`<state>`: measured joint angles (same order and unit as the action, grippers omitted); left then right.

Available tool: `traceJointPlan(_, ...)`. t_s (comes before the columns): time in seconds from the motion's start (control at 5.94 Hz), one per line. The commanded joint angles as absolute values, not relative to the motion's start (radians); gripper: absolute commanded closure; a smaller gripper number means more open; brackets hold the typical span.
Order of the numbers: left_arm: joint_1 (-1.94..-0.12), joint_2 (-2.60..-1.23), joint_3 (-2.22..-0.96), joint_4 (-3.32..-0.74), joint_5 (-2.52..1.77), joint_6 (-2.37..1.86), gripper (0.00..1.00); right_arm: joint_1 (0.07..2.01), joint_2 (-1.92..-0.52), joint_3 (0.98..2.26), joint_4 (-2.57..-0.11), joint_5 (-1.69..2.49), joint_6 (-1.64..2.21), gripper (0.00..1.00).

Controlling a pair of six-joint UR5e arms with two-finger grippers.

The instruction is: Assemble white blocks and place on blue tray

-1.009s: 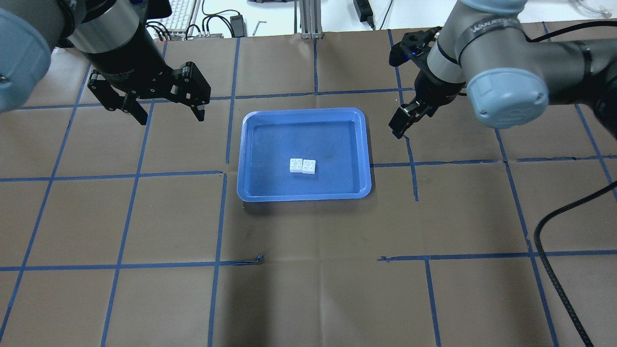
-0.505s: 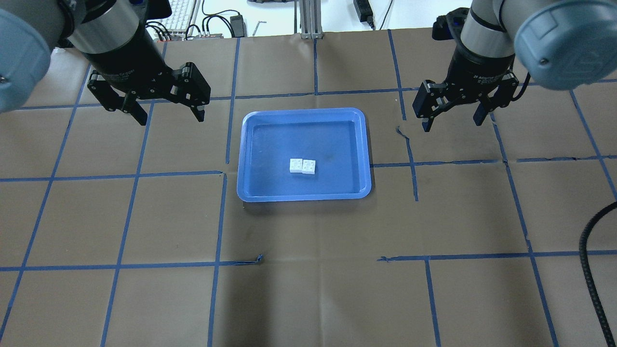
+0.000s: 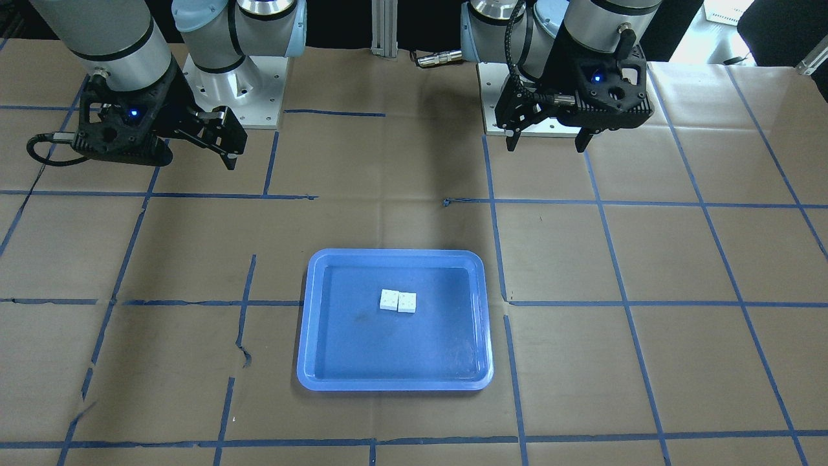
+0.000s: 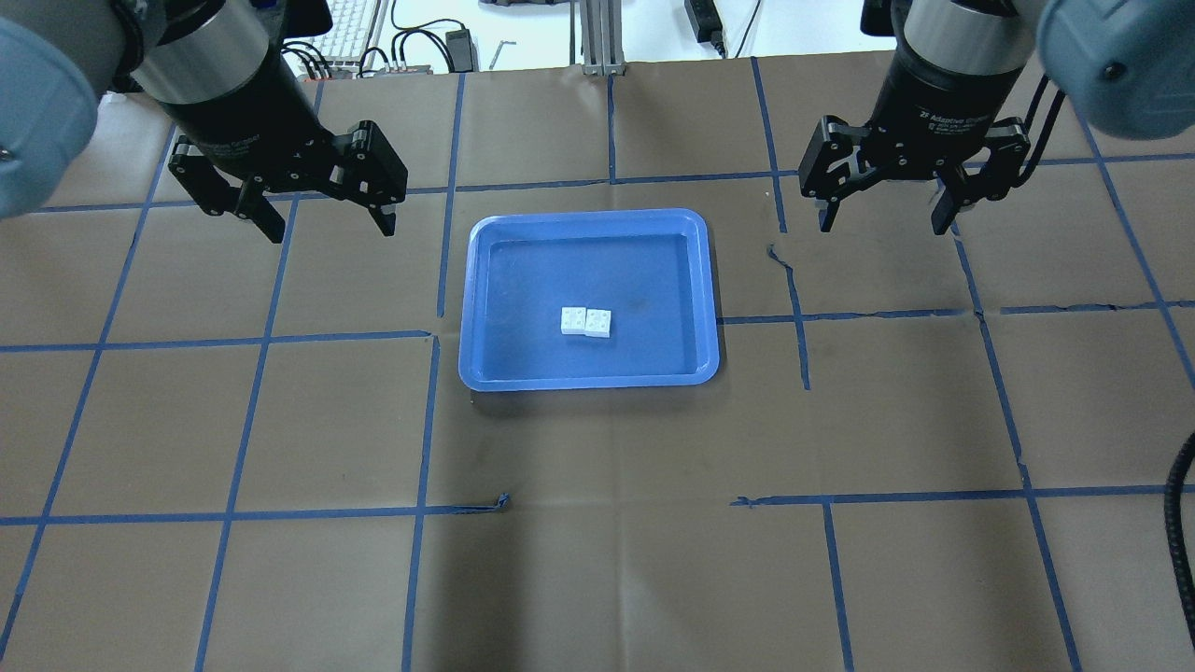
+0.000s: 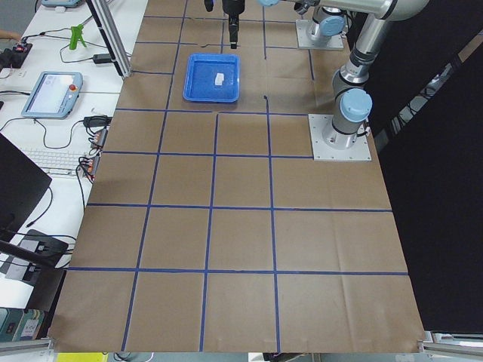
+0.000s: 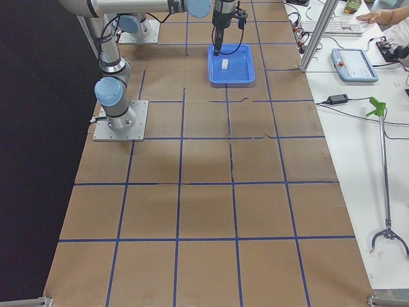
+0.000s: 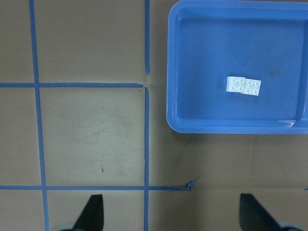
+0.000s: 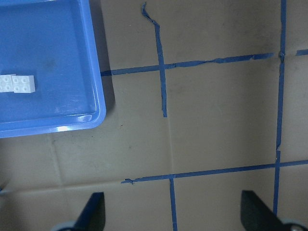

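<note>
1. Two blocks (image 4: 586,322) are seen side by side and touching, studs up, near the middle of the tray (image 4: 590,216).
2. The left gripper (image 4: 331,229) is held above the table (image 4: 280,420), off the tray's left side, its fingers spread wide and empty.
3. The right gripper (image 4: 881,226) is held off the tray's right side, fingers likewise spread, nothing between them.
4. The blocks are judged light, stiff and smooth-sided, easily skidded on the glossy tray bottom; a pinch across opposite flat sides, below the studs, is advised.
5. Whether they are locked together cannot be told.
</note>
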<state>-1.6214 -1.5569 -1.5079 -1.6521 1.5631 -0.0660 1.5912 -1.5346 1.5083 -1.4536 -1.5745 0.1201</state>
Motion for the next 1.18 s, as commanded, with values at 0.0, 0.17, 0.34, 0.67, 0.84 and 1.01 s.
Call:
traceJointPlan(0.0, -1.621, -1.557, -1.508, -1.651, 1.562, -0.066, 0.0, 1.592, -1.537, 1.506, -1.454, -1.571, 0.123, 0.0)
traceJointPlan(0.17, -1.621, -1.557, -1.508, -1.652, 1.562, -0.066, 0.0, 1.592, -1.537, 1.506, -1.454, -1.569, 0.123, 0.0)
traceJointPlan(0.34, -1.623, -1.56, -1.508, -1.651, 1.562, -0.066, 0.0, 1.592, -1.536, 1.508, -1.454, -1.572, 0.123, 0.0)
traceJointPlan(0.67, -1.623, -1.56, -1.508, -1.652, 1.56, -0.066, 0.0, 1.592, -1.534, 1.509, -1.454, -1.578, 0.121, 0.0)
traceJointPlan(0.84, -1.623, -1.56, -1.508, -1.652, 1.56, -0.066, 0.0, 1.592, -1.534, 1.511, -1.454, -1.58, 0.121, 0.0)
traceJointPlan(1.01, -1.623, -1.56, -1.508, -1.652, 1.56, -0.066, 0.0, 1.592, -1.534, 1.511, -1.454, -1.58, 0.121, 0.0)
